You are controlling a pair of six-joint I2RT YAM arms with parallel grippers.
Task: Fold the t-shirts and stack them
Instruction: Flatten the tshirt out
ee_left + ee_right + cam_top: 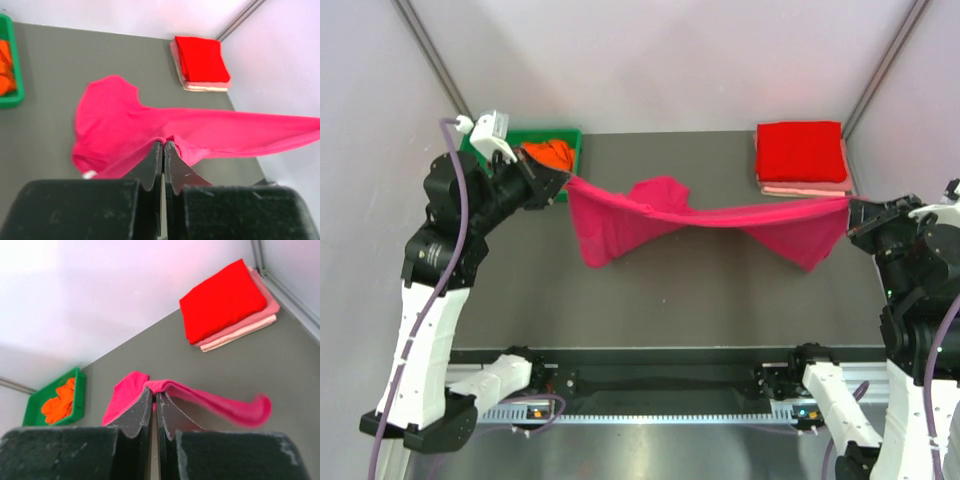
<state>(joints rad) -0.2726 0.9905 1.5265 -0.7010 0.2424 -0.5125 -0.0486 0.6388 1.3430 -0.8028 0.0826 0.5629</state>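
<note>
Looking down from above, I saw the magenta-pink t-shirt point(660, 215) strung between the two arms. Its top edge ran as a taut line over the table point(720, 290), and the rest drooped, the lowest folds seeming to hang clear of the surface. The left gripper point(558, 182) pinched one end close to the green tray point(570, 140), where the orange t-shirt point(550, 153) lay crumpled. The right gripper point(853, 207) pinched the other end, just in front of the folded stack, with the bright red t-shirt point(800, 150) on top of the pale pink t-shirt point(810, 188).

From the left wrist, the jaws were clenched on a bunched bit of the pink cloth.

From the right wrist it was the same, the jaws clamped tight on the cloth's edge.

To my eye this was the spreading step, before any fold. Next, both arms would need to lower together and lay the shirt flat, keeping enough tension to stop wrinkles.
</note>
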